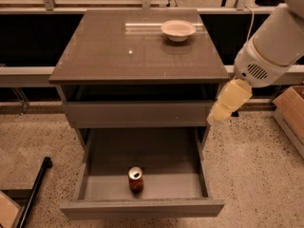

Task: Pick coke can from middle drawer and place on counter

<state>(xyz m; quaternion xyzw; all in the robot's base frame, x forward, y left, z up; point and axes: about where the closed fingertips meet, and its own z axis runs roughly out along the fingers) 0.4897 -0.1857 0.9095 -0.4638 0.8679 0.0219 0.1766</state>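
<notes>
The small red cylindrical drink can with a silver top stands upright inside the wide, deep grey box drawer, near its plain flat front panel and a little left of the middle. The drawer is pulled out and its walls and floor look smooth and matt. No writing on the can can be read.

Above it sits another plain grey drawer front, shut. The glossy grey-brown square slab table has a thin edge and reflects the light. A shallow white round bowl rests on its far right part.

The cream-coloured claw hangs from a white rounded arm beside the right edge of the cabinet, well apart from the can. I cannot tell whether it is spread or pressed together. The floor is speckled stone.
</notes>
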